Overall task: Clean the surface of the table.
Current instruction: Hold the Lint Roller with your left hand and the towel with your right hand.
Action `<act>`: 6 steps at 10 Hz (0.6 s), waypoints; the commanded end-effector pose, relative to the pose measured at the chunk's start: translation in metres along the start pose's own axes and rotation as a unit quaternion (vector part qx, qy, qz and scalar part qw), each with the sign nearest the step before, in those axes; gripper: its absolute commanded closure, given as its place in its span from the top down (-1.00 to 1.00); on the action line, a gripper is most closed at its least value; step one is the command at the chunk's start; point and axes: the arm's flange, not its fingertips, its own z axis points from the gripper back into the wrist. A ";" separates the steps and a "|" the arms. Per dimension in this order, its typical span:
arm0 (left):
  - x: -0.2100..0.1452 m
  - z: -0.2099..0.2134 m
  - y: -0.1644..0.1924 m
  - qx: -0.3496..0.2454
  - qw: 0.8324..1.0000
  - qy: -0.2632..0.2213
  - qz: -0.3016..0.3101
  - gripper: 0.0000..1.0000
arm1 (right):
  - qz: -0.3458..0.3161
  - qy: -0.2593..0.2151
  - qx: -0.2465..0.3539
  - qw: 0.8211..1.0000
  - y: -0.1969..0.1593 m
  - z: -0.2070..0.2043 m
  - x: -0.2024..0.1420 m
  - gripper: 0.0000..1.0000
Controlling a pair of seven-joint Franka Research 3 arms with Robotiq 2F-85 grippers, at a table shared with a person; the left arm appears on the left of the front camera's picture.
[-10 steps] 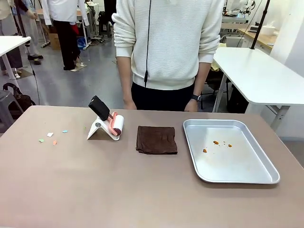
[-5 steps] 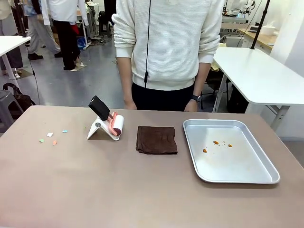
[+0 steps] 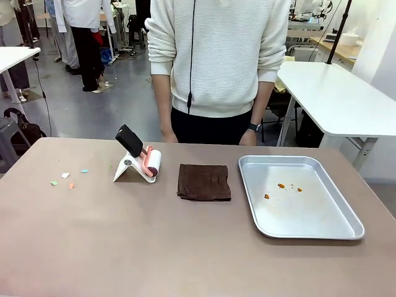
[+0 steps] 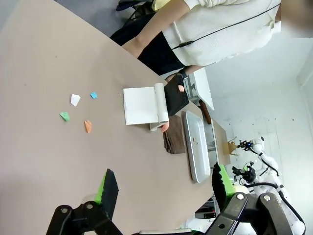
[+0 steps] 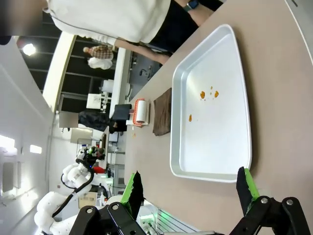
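Observation:
The taupe-brown table spans the front view. At its left lie several small paper scraps, also seen as scraps in the left wrist view. A lint roller with a black handle leans on its white stand, and a folded brown cloth lies beside it. My left gripper hovers open above the table, short of the scraps. My right gripper is open too, hanging near the silver tray. Nothing is held.
The silver tray at the right holds a few orange crumbs. A person in a white sweater stands at the far edge, hands down by the table. White tables stand behind, right and left.
Nothing on the table has moved. Only people in the far background have shifted.

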 end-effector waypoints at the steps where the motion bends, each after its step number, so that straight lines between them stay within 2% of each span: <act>1: 0.009 0.004 -0.001 -0.020 0.999 0.014 -0.021 1.00 | 0.013 0.010 -0.025 1.000 0.007 -0.007 -0.002 1.00; 2: 0.019 0.000 -0.014 -0.004 0.999 0.021 -0.028 1.00 | 0.048 0.018 -0.001 0.999 0.026 -0.013 -0.005 1.00; 4: 0.042 -0.012 -0.071 -0.009 0.996 0.042 -0.072 1.00 | 0.140 0.034 -0.038 0.989 0.093 -0.032 -0.018 1.00; 6: 0.055 -0.040 -0.127 -0.009 0.988 0.088 -0.128 1.00 | 0.227 0.065 -0.057 0.970 0.156 -0.076 -0.021 1.00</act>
